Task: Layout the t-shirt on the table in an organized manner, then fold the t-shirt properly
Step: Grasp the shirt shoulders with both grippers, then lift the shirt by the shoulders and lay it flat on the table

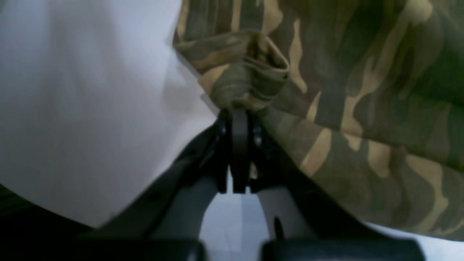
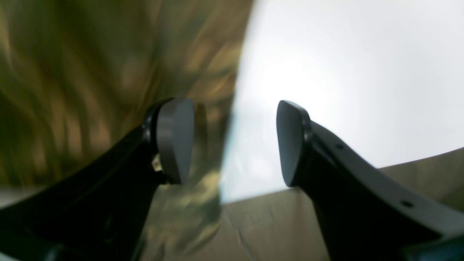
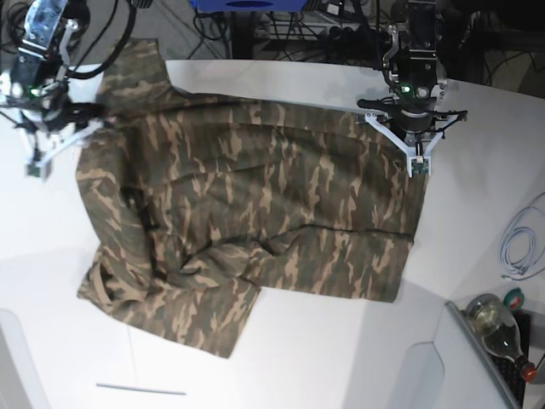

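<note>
The camouflage t-shirt (image 3: 255, 196) lies spread across the white table (image 3: 341, 358), its lower left part creased and folded over. My left gripper (image 3: 417, 164) sits at the shirt's right edge in the base view. In the left wrist view, that gripper (image 1: 237, 112) is shut on a bunched fold of the t-shirt (image 1: 362, 90). My right gripper (image 3: 60, 146) is at the shirt's upper left corner. The right wrist view shows the right gripper (image 2: 233, 143) open with nothing between the pads, blurred t-shirt cloth (image 2: 90, 54) behind its left finger and the table (image 2: 344, 72) to the right.
A white cable (image 3: 519, 247) lies near the table's right edge. A bottle (image 3: 498, 324) lies off the bottom right corner. A thin grey strip (image 3: 140, 389) lies near the front edge. Black cables run behind the table's far edge.
</note>
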Tool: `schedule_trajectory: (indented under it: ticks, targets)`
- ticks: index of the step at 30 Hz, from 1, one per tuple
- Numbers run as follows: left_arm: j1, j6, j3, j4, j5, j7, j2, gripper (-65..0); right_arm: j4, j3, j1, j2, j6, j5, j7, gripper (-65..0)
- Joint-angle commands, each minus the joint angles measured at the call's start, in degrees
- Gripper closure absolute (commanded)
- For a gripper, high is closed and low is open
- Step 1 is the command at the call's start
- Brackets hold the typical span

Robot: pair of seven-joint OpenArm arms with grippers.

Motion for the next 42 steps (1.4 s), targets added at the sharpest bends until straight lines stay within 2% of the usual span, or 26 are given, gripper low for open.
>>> schedule_trajectory:
  ticks: [1, 5, 11, 17, 21, 28, 30, 33, 42]
  targets:
    - [-0.1, 0.3, 0.0, 1.0, 0.4, -1.0, -0.1, 0.0, -0.2, 0.5, 1.3, 0.3, 2.3, 0.2, -0.6, -34.2]
    - [-0.1, 0.3, 0.0, 1.1, 0.4, -1.0, -0.1, 0.0, -7.2, 4.7, 5.5, 0.0, 9.4, 0.2, -3.2, -34.1]
    - [-0.1, 0.3, -0.2, 1.1, 0.4, -1.0, -0.1, 0.0, -18.6, 10.6, 8.8, 0.3, 16.2, 0.2, -3.4, -34.1]
    - [-0.1, 0.3, -0.3, 1.2, 0.4, -1.0, 0.5, 0.0, -18.4, 11.2, 8.4, -0.2, 28.4, 0.2, -7.6, -33.9]
    - [-0.1, 0.3, -0.3, 1.2, 0.4, -1.0, 0.6, 0.0, -14.6, 11.3, 7.9, -1.0, 28.6, 0.2, -8.5, -33.9]
    - [-0.1, 0.3, -0.3, 1.2, 0.4, -1.0, 0.6, 0.0, -7.8, 15.6, 7.7, -2.3, 28.6, 0.4, -11.7, -33.9]
    - [-0.1, 0.3, -0.3, 1.2, 0.4, -1.0, 0.6, 0.0, -7.7, 16.6, 7.7, -2.3, 28.6, 4.0, -12.0, -34.1]
    - [-0.1, 0.3, -0.3, 2.2, 0.4, -1.0, 0.6, 0.0, -8.1, 16.7, 7.0, -1.1, 28.6, 10.4, -13.6, -34.2]
    - [-0.1, 0.3, -0.3, 3.4, 0.8, -1.0, 0.6, 0.0, -18.5, 13.7, 8.0, -0.4, 28.6, 11.6, -11.8, -34.1]
